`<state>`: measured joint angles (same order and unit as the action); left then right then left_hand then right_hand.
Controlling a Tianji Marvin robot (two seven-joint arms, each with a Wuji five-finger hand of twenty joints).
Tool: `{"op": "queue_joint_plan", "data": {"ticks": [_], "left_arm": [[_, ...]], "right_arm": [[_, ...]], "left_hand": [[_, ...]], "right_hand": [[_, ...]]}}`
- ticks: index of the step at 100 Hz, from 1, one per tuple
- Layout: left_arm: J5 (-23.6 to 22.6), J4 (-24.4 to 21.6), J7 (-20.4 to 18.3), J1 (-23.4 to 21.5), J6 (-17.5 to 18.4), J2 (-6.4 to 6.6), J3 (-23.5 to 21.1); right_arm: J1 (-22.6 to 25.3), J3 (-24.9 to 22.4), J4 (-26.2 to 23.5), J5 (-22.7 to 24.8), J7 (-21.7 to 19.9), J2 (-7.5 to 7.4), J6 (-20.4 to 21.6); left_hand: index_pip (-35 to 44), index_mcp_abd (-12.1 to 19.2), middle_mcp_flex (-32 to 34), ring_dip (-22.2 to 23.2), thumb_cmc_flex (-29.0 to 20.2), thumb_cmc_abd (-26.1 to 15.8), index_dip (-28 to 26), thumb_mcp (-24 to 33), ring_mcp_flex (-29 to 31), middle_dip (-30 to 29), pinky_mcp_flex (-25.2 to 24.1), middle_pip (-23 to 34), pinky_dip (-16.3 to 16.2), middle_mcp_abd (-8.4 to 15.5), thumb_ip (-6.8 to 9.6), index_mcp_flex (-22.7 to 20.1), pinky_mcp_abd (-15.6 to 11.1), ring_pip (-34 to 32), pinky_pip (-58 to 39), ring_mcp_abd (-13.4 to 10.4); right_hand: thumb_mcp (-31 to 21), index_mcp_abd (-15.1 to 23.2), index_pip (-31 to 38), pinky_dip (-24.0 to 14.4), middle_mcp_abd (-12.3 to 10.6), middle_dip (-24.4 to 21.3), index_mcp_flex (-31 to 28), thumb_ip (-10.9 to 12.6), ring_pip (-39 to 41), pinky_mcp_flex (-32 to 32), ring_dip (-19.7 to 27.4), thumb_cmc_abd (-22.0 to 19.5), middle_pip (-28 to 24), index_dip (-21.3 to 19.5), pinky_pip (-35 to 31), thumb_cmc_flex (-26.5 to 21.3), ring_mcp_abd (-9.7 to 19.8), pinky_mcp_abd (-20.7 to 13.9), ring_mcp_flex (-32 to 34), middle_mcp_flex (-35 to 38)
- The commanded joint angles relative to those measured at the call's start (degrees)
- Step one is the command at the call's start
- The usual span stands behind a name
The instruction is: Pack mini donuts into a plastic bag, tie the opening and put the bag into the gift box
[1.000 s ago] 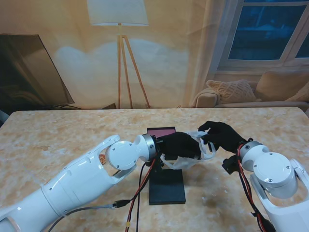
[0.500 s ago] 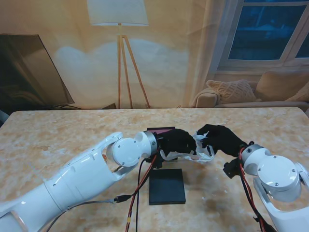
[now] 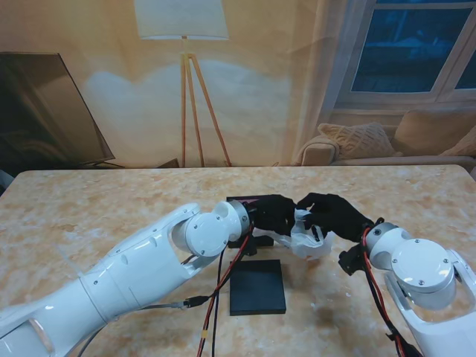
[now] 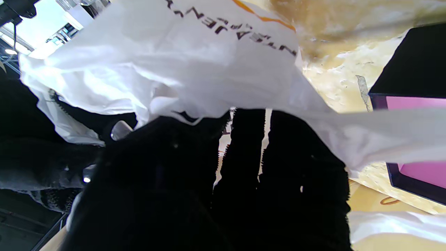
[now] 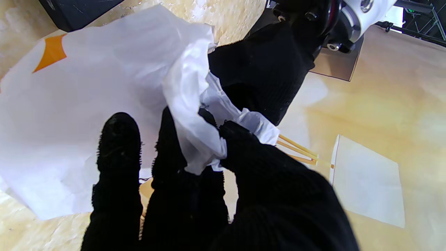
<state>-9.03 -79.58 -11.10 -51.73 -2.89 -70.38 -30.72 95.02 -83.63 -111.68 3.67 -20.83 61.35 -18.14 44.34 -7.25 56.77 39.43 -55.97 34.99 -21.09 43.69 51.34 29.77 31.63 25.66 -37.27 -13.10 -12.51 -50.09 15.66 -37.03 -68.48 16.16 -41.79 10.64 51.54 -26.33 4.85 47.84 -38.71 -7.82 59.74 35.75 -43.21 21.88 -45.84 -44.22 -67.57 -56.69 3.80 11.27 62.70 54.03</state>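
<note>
Staged living-room set, likely a lab.
Floor lamp (image 3: 184,44), sofa (image 3: 387,145), window (image 3: 413,48) look like a printed backdrop; truss (image 5: 423,21) in right wrist view.

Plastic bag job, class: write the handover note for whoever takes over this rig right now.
Left hand: closing on the plastic bag.
Right hand: shut on the same bag, pinching a bunched strip of its opening.
Bag: held between the hands, beside the gift box, whose pink inside shows. Black lid lies flat, nearer to me.
Done: cannot tell if donuts are inside.
Left: finish the tie, put the bag in the box.
</note>
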Motion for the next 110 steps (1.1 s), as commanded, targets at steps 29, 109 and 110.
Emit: {"op": "queue_joint_plan", "data": {"ticks": [29,109,110], "left_arm": [[2.62,0.65,-1.68,-0.05,-2.63,-0.95,0.43],[-1.55,0.15,-5.8,1.67,2.16,1.45,1.91],[-1.55,0.01,-5.95,1.65,2.14,1.53,1.9]], "right_arm": [[-0.14,0.83,0.7,-0.7,-0.01,0.48,0.97],[0.36,0.5,0.95,3.06,-0.34,0.1,2.75],[0.36,0.49,0.97,3.19,-0.36,0.08,2.84]], "left_hand": [[-12.09,-1.36,-9.0,-6.15,14.22,10.66,2.12,19.14,-5.34,-9.76,-2.08,1.48,8.46,1.89,-0.21,0.0,-5.08,10.44,10.46,-1.95],[-26.47,-0.45,-26.79,-8.26,25.05,8.3,1.76,18.44,-23.43,-11.83,-20.35,-6.52,8.32,-0.36,0.76,8.38,-3.03,15.68,17.4,0.57],[-25.72,-0.43,-26.16,-7.98,24.17,7.36,1.14,17.55,-23.12,-11.52,-20.14,-6.29,7.98,-0.48,1.08,7.69,-2.96,15.45,17.17,0.59]], "right_hand": [[-0.91,1.95,1.05,-0.04,-2.69,1.64,-1.78,0.72,0.04,-0.52,-0.61,-1.49,-1.02,-1.34,0.24,-0.46,0.82,-0.86,-0.5,-0.73],[-3.03,1.82,2.46,-1.92,-2.35,5.33,-1.97,1.9,5.79,-2.05,-3.98,-2.1,-3.14,-4.38,-0.69,0.88,0.88,0.18,-1.31,-1.05],[-3.19,1.82,2.53,-1.98,-2.37,5.49,-1.99,1.97,5.99,-2.11,-4.09,-2.11,-3.26,-4.51,-0.72,0.86,0.86,0.2,-1.26,-1.02]]}}
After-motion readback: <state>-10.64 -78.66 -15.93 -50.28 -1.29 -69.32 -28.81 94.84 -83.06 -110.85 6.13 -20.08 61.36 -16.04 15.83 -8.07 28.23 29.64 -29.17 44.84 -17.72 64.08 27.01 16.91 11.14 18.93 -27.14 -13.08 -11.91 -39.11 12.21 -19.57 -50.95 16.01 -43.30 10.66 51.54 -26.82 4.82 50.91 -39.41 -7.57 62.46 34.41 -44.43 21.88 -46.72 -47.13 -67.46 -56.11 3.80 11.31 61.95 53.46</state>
